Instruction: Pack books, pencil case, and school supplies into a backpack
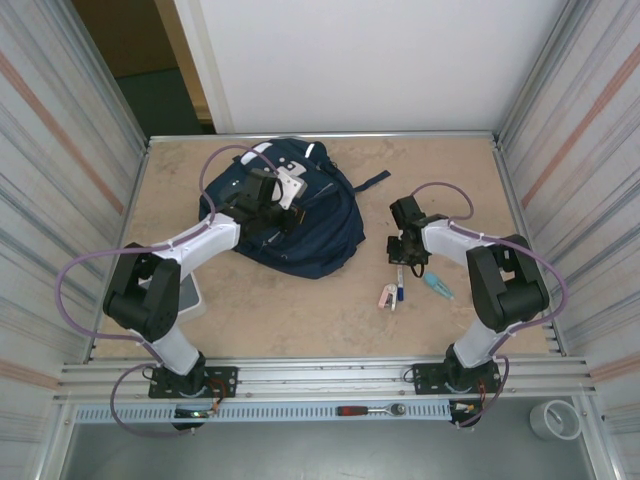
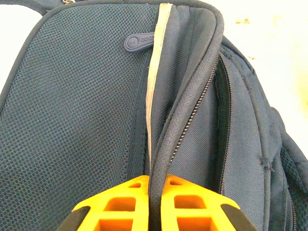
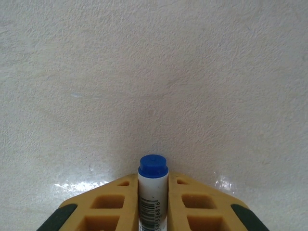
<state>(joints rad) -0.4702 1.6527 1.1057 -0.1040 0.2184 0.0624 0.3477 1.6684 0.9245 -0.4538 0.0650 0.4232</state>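
The navy backpack lies at the back left of the table. My left gripper is over its top, shut on the padded zipper edge of the backpack, beside the thin white stripe. My right gripper is low over the table right of the bag, shut on a white stick with a blue cap, one of the school supplies. A white-and-pink stick and a light-blue piece lie on the table just by it. The books and pencil case are out of view.
A pale flat thing lies half under the left arm. Striped curtains close in the table on the left and right. A ratchet tool and a tape roll sit in front, below the table edge.
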